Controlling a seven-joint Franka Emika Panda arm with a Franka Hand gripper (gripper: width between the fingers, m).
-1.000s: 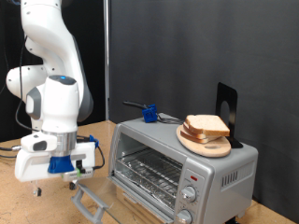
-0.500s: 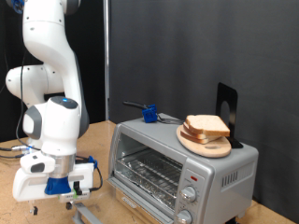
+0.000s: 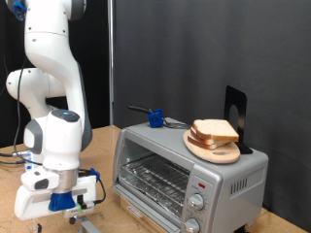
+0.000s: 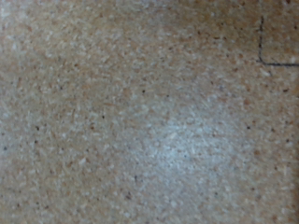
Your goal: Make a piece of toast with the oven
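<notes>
The silver oven [image 3: 194, 175] stands at the exterior view's right, its door swung down and its wire rack [image 3: 151, 180] showing. Pale bread slices [image 3: 216, 130] lie stacked on a round wooden plate [image 3: 209, 148] on top of the oven; I cannot tell which one is the piece of toast. My gripper [image 3: 53, 218] hangs low at the exterior view's bottom left, just above the wooden table and left of the open door. Its fingertips are just above the picture's bottom edge. The wrist view shows only blurred brown table surface [image 4: 149, 112], very close, and no fingers.
A blue object [image 3: 154, 119] with a dark handle and a black upright stand [image 3: 235, 107] sit on the oven's top behind the plate. Two knobs [image 3: 197, 204] and a red light [image 3: 201, 183] are on the oven's front right. A dark curtain hangs behind.
The arm has lowered the hand steadily towards the table at the bottom left. The open door's handle has dropped almost out of the picture. The bread and plate have not moved.
</notes>
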